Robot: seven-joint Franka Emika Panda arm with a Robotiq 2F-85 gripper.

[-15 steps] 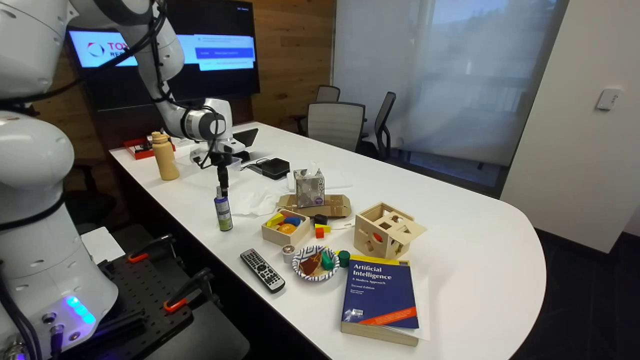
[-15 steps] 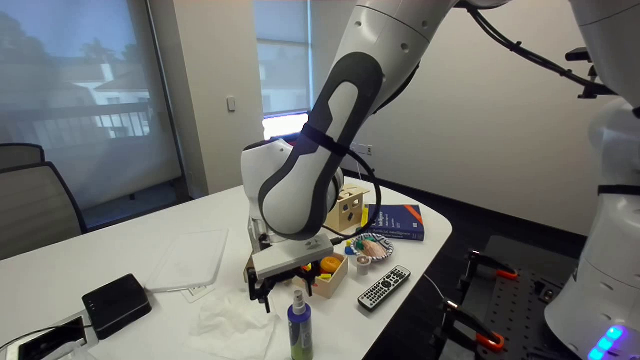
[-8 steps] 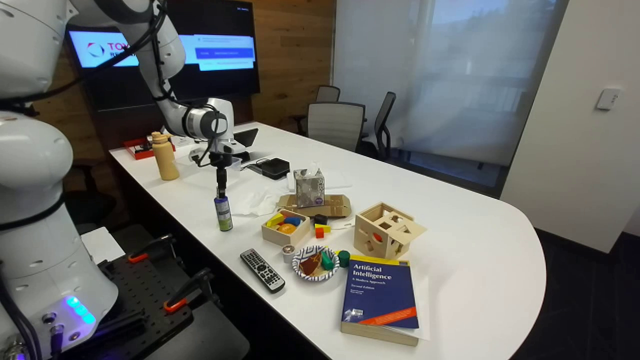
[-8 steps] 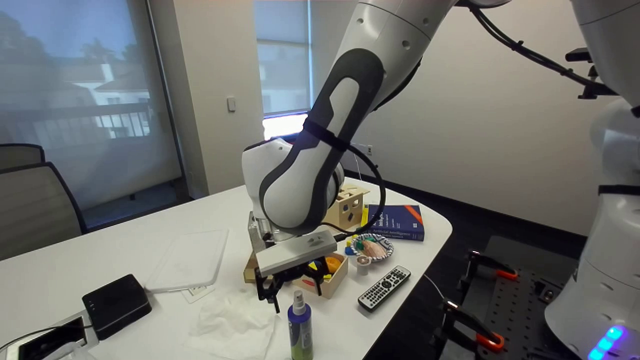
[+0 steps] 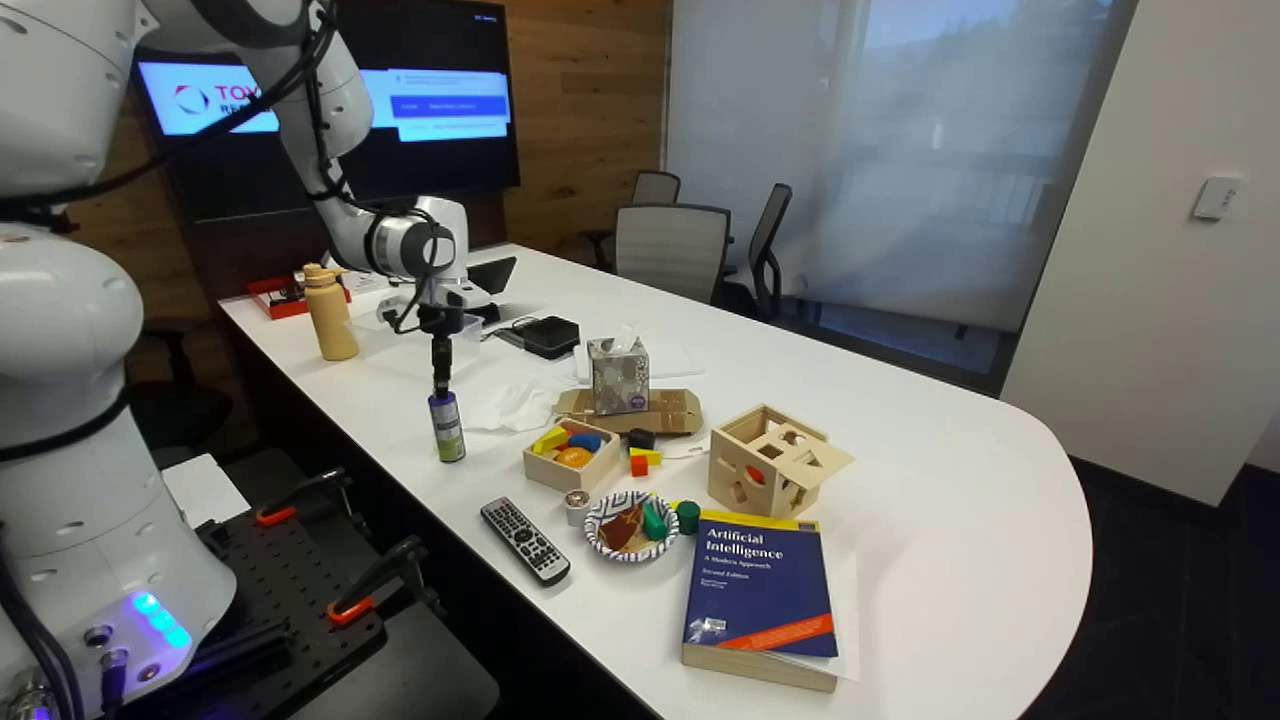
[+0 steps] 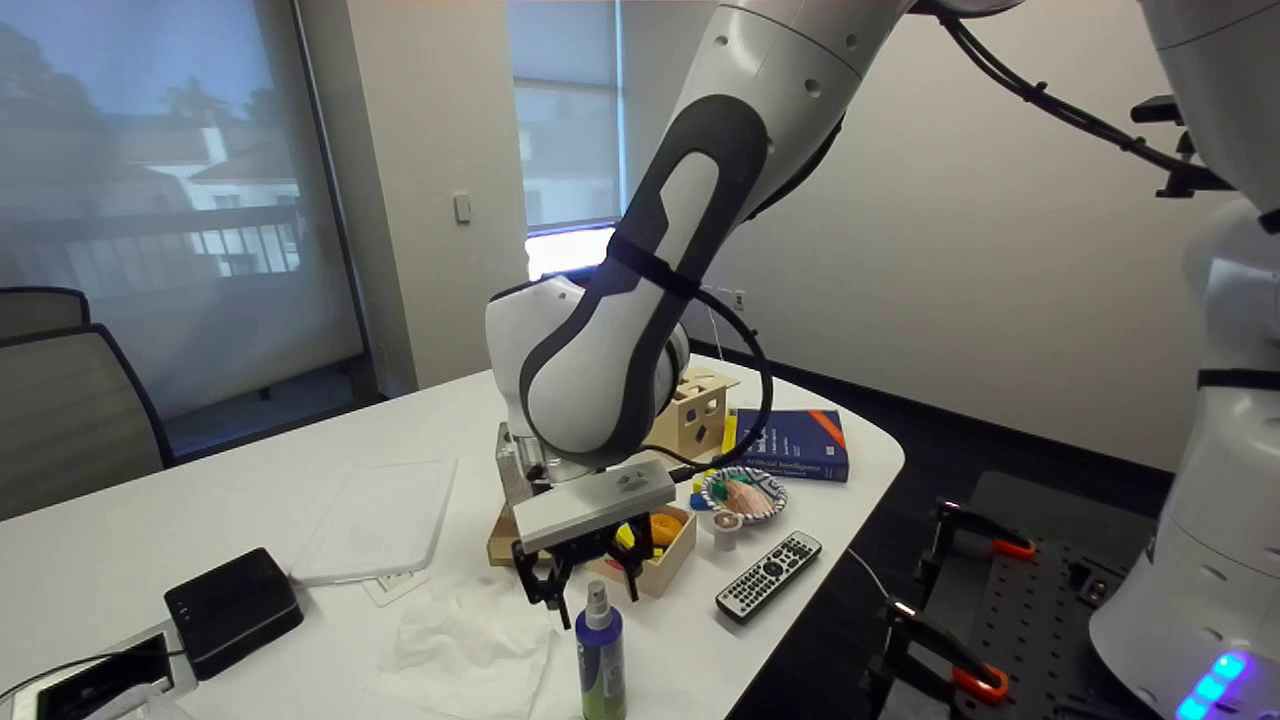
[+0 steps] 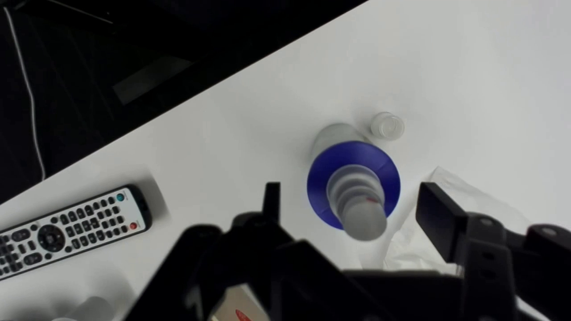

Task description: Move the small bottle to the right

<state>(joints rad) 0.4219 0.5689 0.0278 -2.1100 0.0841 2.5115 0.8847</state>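
Conference-room screen point(image 5: 440, 105) shows "TOY", cut off by the arm point(image 5: 345, 115). Upright on the white table point(image 5: 980, 500), the spray bottle point(image 6: 601, 660) has its top between the parted jaws of the gripper point(image 7: 355, 207), gaps on either side, its label point(image 5: 449, 428) illegible. Well apart from them lies the textbook point(image 5: 762, 590) "Artificial Intelligence: A Modern Approach, Second Edition".

White-grey arm point(image 6: 590, 390); black cables point(image 6: 1075, 121); blue lights point(image 5: 161, 620); gripper point(image 7: 350, 201) seemingly all black

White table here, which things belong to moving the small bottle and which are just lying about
Belong to the job:
small spray bottle
open pincer

Just lying about:
remote control
patterned bowl
blue book
tissue box
tan bottle
wooden shape box
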